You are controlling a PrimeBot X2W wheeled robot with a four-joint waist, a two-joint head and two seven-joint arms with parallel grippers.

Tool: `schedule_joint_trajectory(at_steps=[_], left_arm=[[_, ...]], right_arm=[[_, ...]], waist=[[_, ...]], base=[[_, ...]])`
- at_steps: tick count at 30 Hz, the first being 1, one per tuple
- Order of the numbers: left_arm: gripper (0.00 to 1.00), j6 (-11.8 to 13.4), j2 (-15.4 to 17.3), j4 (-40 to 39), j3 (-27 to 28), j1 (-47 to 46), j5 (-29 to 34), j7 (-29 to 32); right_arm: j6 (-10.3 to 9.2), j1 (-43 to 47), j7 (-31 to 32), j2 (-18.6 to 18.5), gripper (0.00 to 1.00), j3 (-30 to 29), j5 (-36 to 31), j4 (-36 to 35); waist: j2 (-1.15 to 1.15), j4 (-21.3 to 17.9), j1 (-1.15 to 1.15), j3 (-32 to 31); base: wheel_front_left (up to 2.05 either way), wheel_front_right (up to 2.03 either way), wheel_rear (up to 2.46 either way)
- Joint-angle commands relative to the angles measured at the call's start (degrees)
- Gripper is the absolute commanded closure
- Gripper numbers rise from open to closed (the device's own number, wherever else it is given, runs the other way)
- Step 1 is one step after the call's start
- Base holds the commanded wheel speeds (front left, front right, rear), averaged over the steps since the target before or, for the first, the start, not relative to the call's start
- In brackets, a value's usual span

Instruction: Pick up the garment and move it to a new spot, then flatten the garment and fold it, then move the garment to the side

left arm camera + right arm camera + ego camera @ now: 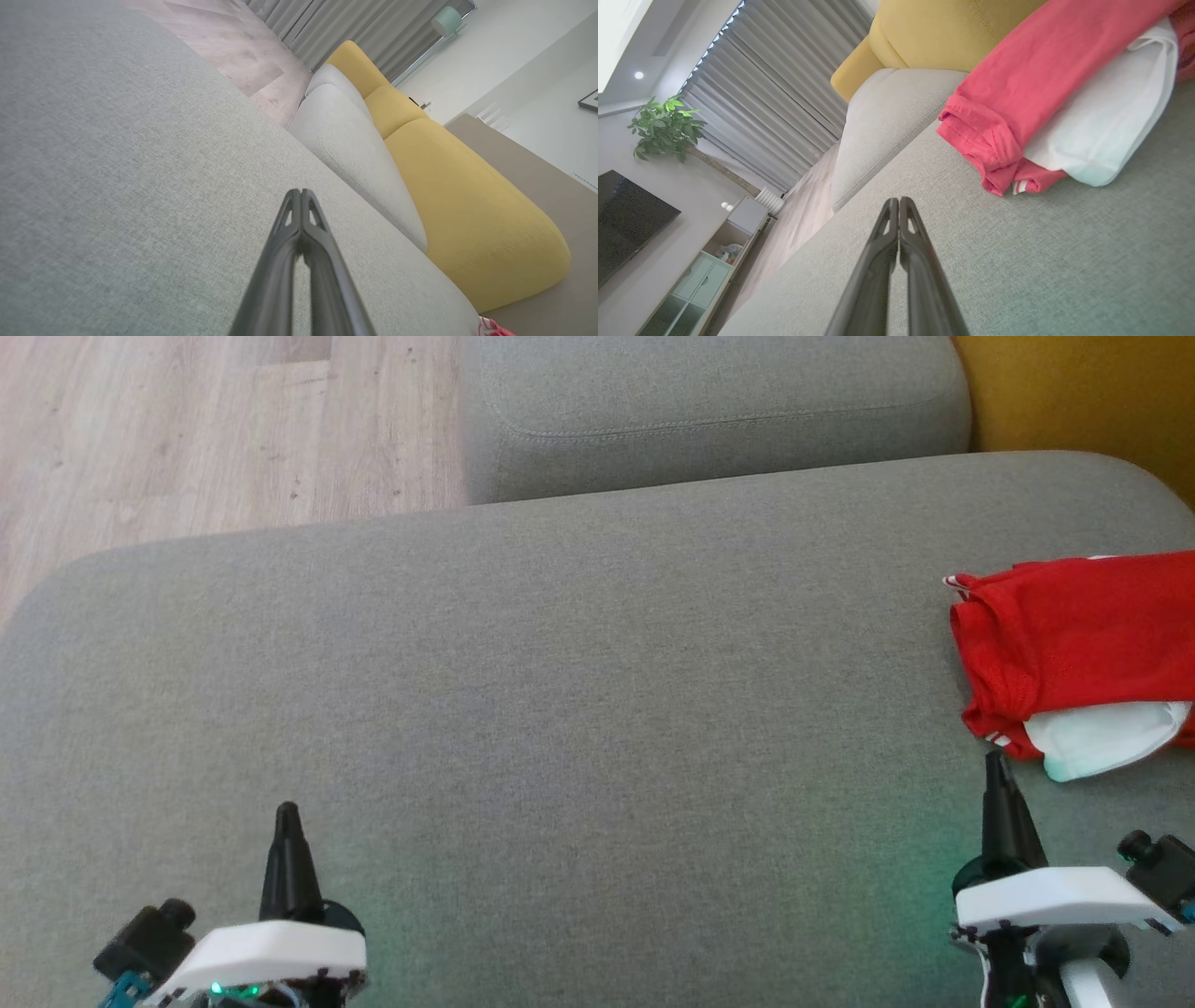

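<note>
Left claw, right claw together; folded red garment (white sleeve), woven grey cushion.

Open grey sofa seat stretches from the left edge past centre; the folded garment blocks its right end, and a grey cushion walls the far side.

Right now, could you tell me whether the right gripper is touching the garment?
Apart. The right wrist view shows grey cushion between the shut right gripper and the garment.
</note>
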Motion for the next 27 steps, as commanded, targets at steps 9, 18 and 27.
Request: schedule_joint_trajectory(at_steps=[9, 18, 27], left_arm=[[1.00, -0.67, 0.25, -1.70, 2.63, -3.39, -5.79, 1.75], [1.00, -0.98, 0.27, -1.66, 3.63, -3.74, -10.09, 3.10], [1.00, -1.34, 0.28, -1.63, 4.77, -4.14, -14.94, 4.62]], right_arm=[[-0.02, -3.37, 1.62, -0.69, 1.00, -0.45, 6.88, -2.43], [-0.02, -3.61, 2.92, -0.73, 1.00, -0.98, 11.85, -2.64], [-0.02, -3.88, 4.41, -0.75, 1.00, -1.59, 17.45, -2.87]], waist=[[0.00, 0.22, 0.00, 0.01], [0.00, 0.40, 0.00, 0.03], [0.00, 0.60, 0.00, 0.04]], base=[[0.00, 0.00, 0.00], [0.00, 0.00, 0.00], [0.00, 0.00, 0.00]])
